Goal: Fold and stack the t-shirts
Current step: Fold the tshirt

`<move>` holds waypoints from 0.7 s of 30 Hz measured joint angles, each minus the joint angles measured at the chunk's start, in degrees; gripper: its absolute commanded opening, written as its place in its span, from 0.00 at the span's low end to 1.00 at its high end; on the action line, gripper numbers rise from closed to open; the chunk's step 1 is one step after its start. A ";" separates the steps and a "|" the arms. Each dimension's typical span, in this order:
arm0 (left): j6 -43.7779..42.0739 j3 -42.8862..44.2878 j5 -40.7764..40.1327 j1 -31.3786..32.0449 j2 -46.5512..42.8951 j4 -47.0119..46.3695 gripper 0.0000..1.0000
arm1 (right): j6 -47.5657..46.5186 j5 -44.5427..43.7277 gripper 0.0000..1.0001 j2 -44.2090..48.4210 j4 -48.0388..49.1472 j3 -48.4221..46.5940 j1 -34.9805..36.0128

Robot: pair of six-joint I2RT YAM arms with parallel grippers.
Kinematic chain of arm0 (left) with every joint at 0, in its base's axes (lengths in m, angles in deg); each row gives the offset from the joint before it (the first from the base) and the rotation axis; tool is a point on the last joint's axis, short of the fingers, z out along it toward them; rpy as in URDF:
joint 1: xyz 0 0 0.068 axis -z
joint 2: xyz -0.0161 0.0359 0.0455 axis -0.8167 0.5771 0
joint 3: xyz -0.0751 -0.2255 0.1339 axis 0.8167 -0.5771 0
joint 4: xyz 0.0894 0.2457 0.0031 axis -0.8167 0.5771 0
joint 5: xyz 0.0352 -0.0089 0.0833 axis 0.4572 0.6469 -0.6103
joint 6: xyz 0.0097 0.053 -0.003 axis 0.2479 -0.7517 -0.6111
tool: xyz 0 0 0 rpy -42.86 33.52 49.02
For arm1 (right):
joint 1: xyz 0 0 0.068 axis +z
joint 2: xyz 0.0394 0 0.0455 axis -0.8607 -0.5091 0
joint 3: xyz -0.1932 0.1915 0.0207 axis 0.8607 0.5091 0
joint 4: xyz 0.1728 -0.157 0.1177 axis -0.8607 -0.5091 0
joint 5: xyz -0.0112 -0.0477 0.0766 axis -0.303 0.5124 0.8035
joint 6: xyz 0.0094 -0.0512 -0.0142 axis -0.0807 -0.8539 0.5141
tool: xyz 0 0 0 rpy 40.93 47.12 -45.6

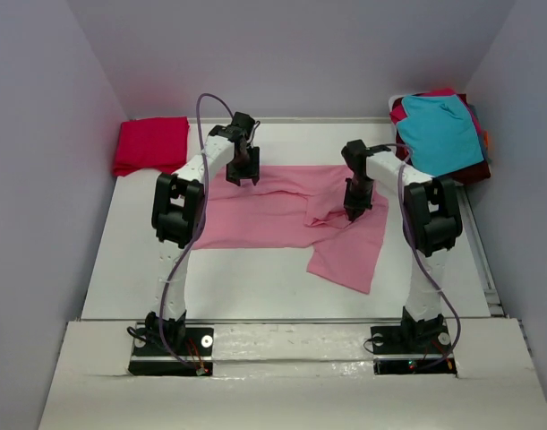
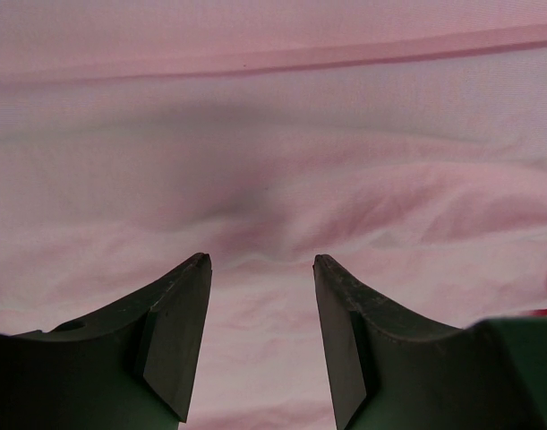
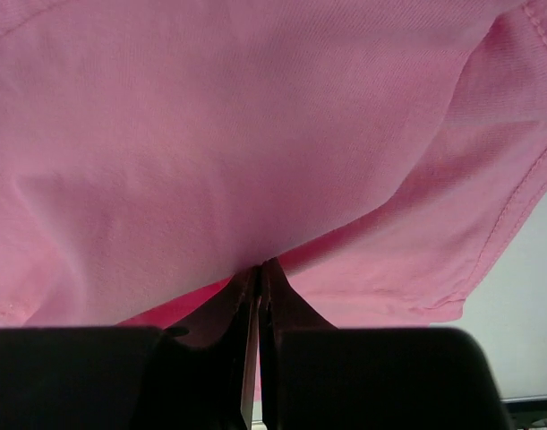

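A light pink t-shirt lies spread across the middle of the table, with one flap trailing toward the front right. My left gripper hovers open over its far left edge; the left wrist view shows wrinkled pink cloth below the spread fingers of that gripper, nothing between them. My right gripper is shut on a bunched fold at the shirt's right part. In the right wrist view the right gripper pinches the pink fabric, which drapes over it.
A folded crimson red t-shirt lies at the back left corner. A loose pile with a teal t-shirt over a maroon one sits at the back right. Walls close in on three sides.
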 measured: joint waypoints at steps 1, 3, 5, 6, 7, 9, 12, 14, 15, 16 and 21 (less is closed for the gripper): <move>0.00 -0.02 0.00 0.00 0.00 0.00 0.61 | 0.00 0.00 0.07 0.00 -0.04 0.22 0.00; 0.00 -0.02 0.00 -0.02 0.00 0.00 0.61 | 0.00 0.02 0.07 0.07 -0.07 0.50 0.00; 0.00 0.00 0.00 -0.02 0.00 0.00 0.61 | 0.00 0.02 0.07 0.39 -0.09 0.94 0.00; 0.00 -0.02 0.00 -0.02 0.00 0.00 0.61 | 0.00 0.04 0.07 0.76 -0.09 1.18 0.00; 0.00 0.00 0.02 -0.02 0.00 0.00 0.61 | 0.00 0.09 0.07 1.40 -0.20 1.51 0.00; 0.00 0.00 0.02 -0.02 0.00 0.00 0.61 | 0.00 0.28 0.07 2.93 -0.48 1.90 0.00; 0.00 -0.02 0.07 -0.02 0.00 0.00 0.61 | -0.02 0.76 0.07 5.64 -0.85 2.64 0.00; 0.00 -0.02 0.07 -0.02 0.00 0.00 0.61 | -0.02 0.98 0.07 7.80 -1.11 3.26 0.00; 0.00 0.00 0.07 -0.02 0.00 0.00 0.61 | -0.07 0.98 0.07 8.48 -1.22 3.50 0.00; 0.00 -0.02 0.09 -0.02 0.00 0.02 0.61 | -0.17 1.16 0.07 9.42 -1.42 3.93 0.00; 0.00 0.00 0.20 -0.02 0.00 0.00 0.61 | -0.68 1.81 0.07 11.34 -2.01 6.19 0.00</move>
